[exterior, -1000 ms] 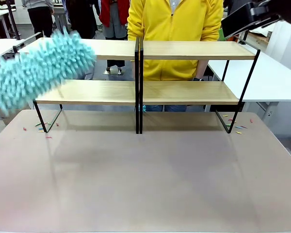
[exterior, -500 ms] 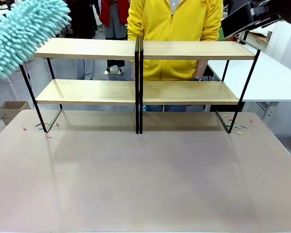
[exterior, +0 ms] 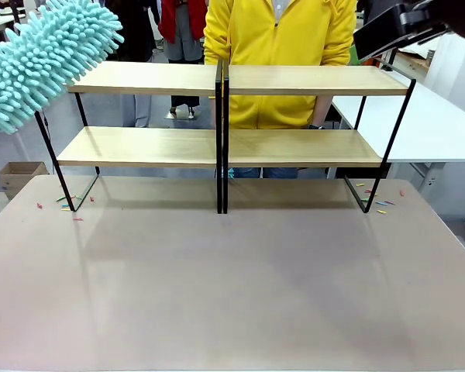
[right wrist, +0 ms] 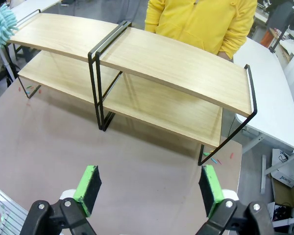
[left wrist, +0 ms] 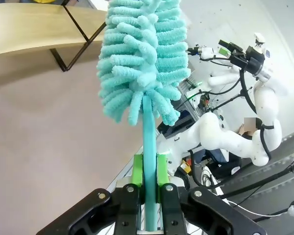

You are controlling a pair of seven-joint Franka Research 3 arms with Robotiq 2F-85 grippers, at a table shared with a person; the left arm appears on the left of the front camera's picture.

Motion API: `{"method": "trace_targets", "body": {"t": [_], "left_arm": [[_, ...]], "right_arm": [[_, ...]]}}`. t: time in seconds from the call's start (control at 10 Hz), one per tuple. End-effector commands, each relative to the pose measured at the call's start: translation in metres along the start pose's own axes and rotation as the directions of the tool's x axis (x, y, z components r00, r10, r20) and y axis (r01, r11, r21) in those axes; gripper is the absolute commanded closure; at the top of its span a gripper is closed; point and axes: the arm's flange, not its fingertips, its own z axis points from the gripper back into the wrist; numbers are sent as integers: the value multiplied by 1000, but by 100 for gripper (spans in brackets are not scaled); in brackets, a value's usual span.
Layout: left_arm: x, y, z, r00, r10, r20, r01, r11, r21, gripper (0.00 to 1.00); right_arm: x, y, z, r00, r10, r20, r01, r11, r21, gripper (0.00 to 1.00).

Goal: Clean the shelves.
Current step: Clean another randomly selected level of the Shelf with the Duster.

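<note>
Up at the desk's (exterior: pixel 232 294) far edge, the shelves (exterior: pixel 225 147) span nearly its width: two joined racks, each with two pale wooden boards on thin black frames. The left gripper (left wrist: pixel 148 171) pinches a turquoise duster's (exterior: pixel 43 58) handle by their left end. The right gripper (right wrist: pixel 149 188) hangs spread wide.

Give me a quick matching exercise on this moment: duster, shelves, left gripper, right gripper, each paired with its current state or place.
Things:
1. duster
2. shelves
3. left gripper
4. right gripper

States or places:
A. jaws wide apart, holding nothing, above the table
B. standing on the table, boards bare
C. clamped on a teal handle
D. fluffy head raised at the left end of the top board

Pairs: 1-D, 2-B, 3-C, 4-A
</note>
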Motion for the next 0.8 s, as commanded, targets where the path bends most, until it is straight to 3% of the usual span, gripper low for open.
{"method": "trace_targets", "body": {"t": [0.0,0.2,0.3,0.4,0.5,0.7], "left_arm": [[0,0,-1,1000,0,-3,0,1000,-3,88],[-11,-5,-15,994,-17,-106,15,1000,-14,88],[-23,-3,-33,973,1,-231,4,1000,24,88],[-39,4,-52,914,-15,-406,19,1000,5,88],[-51,14,-66,850,-48,-524,53,999,-6,88],[-66,42,-89,839,62,-541,-10,995,98,88]], "right_arm": [[0,-1,-1,1000,-5,1,5,1000,-4,0],[0,-1,-1,1000,-5,1,5,1000,-4,0],[0,-1,-1,1000,-5,1,5,1000,-4,0],[0,-1,-1,1000,-5,1,5,1000,-4,0],[0,-1,-1,1000,-5,1,5,1000,-4,0],[0,-1,-1,1000,-5,1,5,1000,-4,0]]}}
